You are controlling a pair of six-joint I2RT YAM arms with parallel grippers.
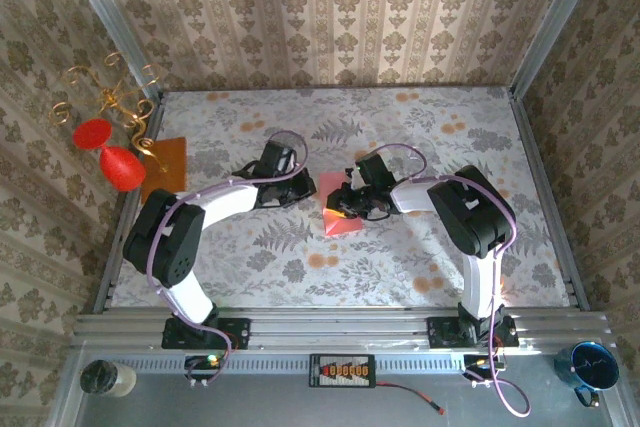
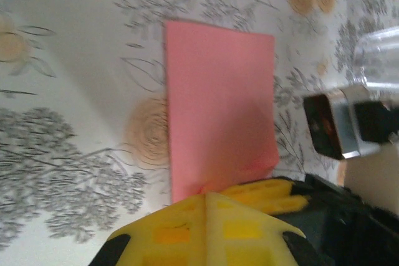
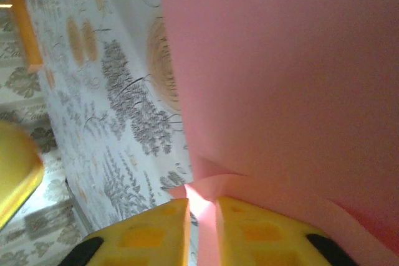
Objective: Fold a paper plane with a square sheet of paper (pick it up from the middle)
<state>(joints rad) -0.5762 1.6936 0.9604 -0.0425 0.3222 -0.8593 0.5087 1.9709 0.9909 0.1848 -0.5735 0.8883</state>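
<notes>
1. Floral tablecloth (image 1: 420, 267) covers the work surface.
2. Left gripper (image 2: 207, 196) is closed at the square sheet of paper (image 2: 218, 104), hold unclear; right gripper (image 3: 202, 207) is closing on its curled edge.
3. Lying mid-table, it looks light and floppy: take the middle, gently.

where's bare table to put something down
Free: the far strip of table under the back wall, and the right side between the right arm and the rail. Crowded: centre, where left gripper and right gripper meet at the square sheet of paper; orange sheet far left.
</notes>
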